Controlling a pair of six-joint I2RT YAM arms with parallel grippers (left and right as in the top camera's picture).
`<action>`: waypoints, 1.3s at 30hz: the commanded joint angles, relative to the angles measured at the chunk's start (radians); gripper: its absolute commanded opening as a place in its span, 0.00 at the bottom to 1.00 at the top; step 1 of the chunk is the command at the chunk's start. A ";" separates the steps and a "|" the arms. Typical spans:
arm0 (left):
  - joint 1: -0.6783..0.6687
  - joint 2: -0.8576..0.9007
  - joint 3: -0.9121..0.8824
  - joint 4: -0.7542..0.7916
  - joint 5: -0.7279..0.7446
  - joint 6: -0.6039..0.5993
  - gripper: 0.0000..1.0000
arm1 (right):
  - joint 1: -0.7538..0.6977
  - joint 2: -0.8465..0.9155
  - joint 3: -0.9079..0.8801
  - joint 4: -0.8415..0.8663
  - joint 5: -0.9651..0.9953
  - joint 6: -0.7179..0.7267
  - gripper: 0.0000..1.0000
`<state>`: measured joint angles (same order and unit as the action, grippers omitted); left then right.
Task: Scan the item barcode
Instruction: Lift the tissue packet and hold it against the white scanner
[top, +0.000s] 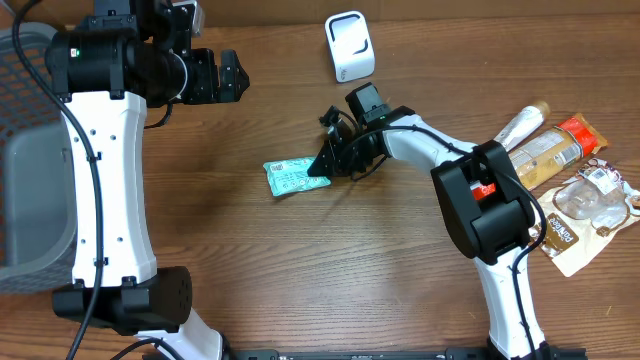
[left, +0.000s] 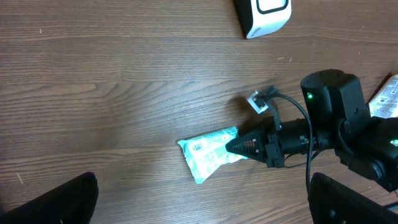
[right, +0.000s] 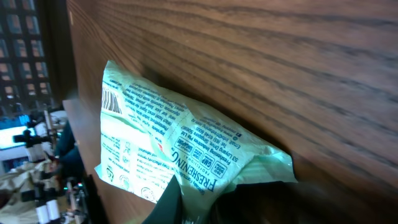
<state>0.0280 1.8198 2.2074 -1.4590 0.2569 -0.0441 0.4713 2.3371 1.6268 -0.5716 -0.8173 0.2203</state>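
Observation:
A pale green wipes packet (top: 290, 178) lies flat near the middle of the wooden table. My right gripper (top: 322, 165) is shut on its right edge. In the right wrist view the packet (right: 168, 137) is pinched between the dark fingers (right: 180, 199), and a barcode (right: 111, 99) shows at its far corner. The left wrist view shows the packet (left: 208, 152) and the right gripper (left: 233, 146) from above. The white scanner (top: 350, 45) (left: 264, 14) stands at the back. My left gripper (top: 228, 75) (left: 205, 202) hangs open, high at the back left, with nothing in it.
A grey basket (top: 25, 150) takes up the left edge. Several snack packages (top: 560, 150) lie at the right side, with a clear-windowed pouch (top: 590, 205) nearest the edge. The right arm's cable (left: 292, 109) loops above the packet.

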 joint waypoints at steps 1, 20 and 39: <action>0.005 0.003 0.003 0.000 -0.003 0.022 0.99 | -0.048 0.012 0.013 -0.008 -0.058 0.019 0.04; 0.004 0.003 0.003 0.000 -0.005 0.022 0.99 | -0.097 -0.643 0.018 -0.194 0.372 -0.121 0.04; 0.004 0.003 0.003 0.000 -0.005 0.022 1.00 | 0.036 -0.630 0.017 0.101 1.242 -0.335 0.04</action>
<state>0.0280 1.8198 2.2074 -1.4590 0.2569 -0.0444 0.4767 1.6619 1.6344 -0.5358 0.1055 0.0319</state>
